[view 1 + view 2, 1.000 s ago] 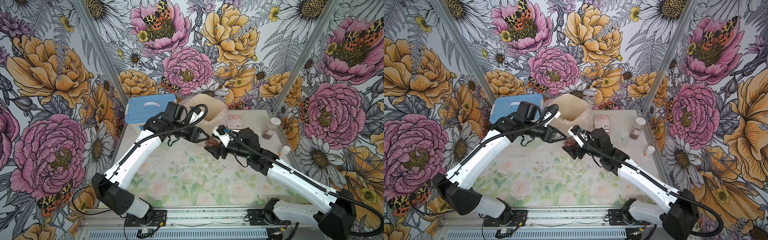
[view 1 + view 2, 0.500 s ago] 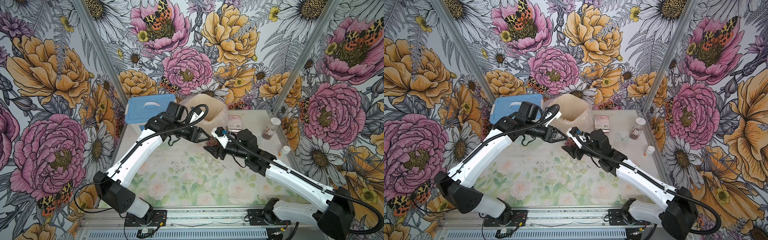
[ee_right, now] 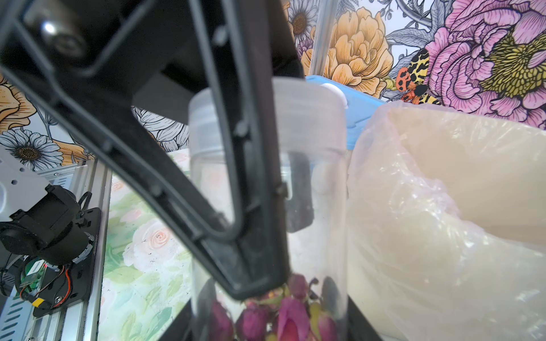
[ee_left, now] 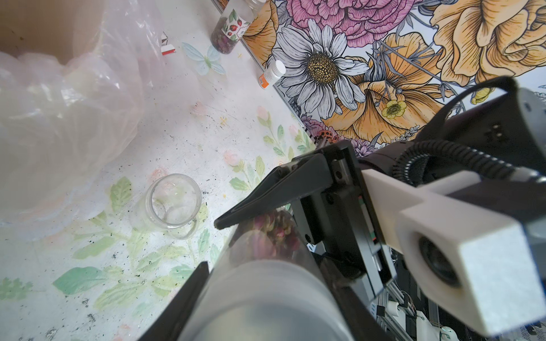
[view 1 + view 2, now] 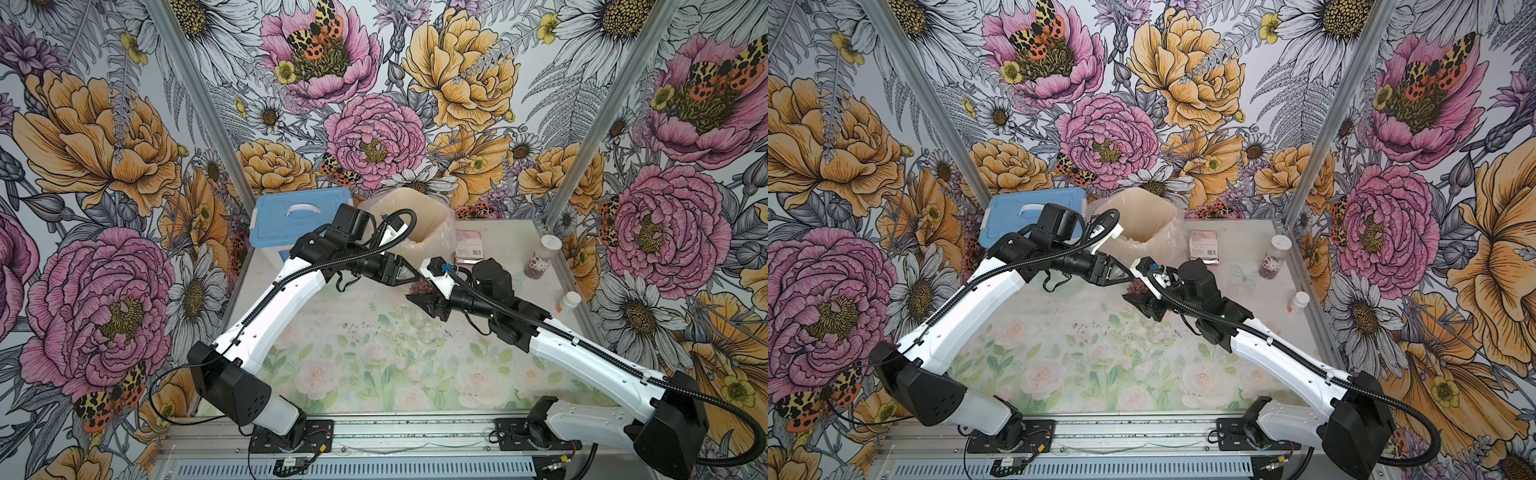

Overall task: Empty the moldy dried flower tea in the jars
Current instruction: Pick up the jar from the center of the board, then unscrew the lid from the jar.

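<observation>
Left claw: the left gripper is clenched on a slim clear cylindrical jar with a translucent cap. It is gripped just below the cap. One finger is seen across the front of the glass, the other through it.
Right claw: the right gripper is closed on the other end of the same jar, its fingers laid flush against both sides.
Held jar, place: it is carried between the two claws over the back half of the tabletop, just in front of a beige bin lined with a thin translucent plastic bag. The cap is on.
Tea: dark pink dried flower buds are gathered in the end gripped by the right claw.
Other jars: an empty clear glass jar is placed near the middle of the tabletop, close to the claws. A wider clear jar with a printed label and a white lid is set by the right edge toward the back, with dark reddish buds inside.
Hidden or unclear: in both top views the held jar is almost wholly covered by the claws. The right claw's fingertips show only at the bottom of the right wrist view. The empty jar is faint against the printed surface, and whether the glass ring beside it is a lid cannot be told.
</observation>
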Controlling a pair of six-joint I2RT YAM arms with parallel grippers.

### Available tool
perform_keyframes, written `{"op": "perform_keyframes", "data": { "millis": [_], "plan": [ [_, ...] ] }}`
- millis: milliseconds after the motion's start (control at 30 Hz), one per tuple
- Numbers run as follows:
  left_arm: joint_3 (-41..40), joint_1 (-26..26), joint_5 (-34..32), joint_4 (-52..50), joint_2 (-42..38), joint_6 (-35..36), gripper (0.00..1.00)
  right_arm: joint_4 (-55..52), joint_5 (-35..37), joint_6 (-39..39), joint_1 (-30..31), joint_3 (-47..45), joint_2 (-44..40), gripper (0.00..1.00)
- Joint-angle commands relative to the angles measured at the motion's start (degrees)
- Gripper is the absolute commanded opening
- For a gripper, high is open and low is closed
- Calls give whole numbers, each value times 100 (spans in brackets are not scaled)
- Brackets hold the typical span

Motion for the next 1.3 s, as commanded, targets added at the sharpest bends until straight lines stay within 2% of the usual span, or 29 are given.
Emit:
{"op": "perform_keyframes", "data": {
  "millis": [0,133,200,400,567,733,867,1067,1267],
  "plan": [
    [43,-26,220,139,36,-49,40,75,115,45,0,-48,6,23],
    [55,-24,167,133,2,-11,51,75,125,54,-4,-102,-41,12],
    [67,-24,107,136,-22,1,59,71,132,60,-2,-139,-76,8],
    [56,-11,-133,137,-154,50,78,72,139,138,-17,-229,-129,3],
    [54,78,-334,144,-338,167,87,73,29,268,-94,-290,-164,3],
    [-165,572,-333,330,-832,589,90,59,-351,479,-340,-420,-341,2],
    [-516,940,201,716,-1310,1172,92,5,-957,703,-674,-481,-486,2],
    [-732,910,1248,734,-1505,2139,98,-6,-2129,1188,-957,-329,-587,3],
    [-687,711,1802,732,-1259,2357,99,-5,-2607,1429,-960,-172,-565,3]
  ]
}}
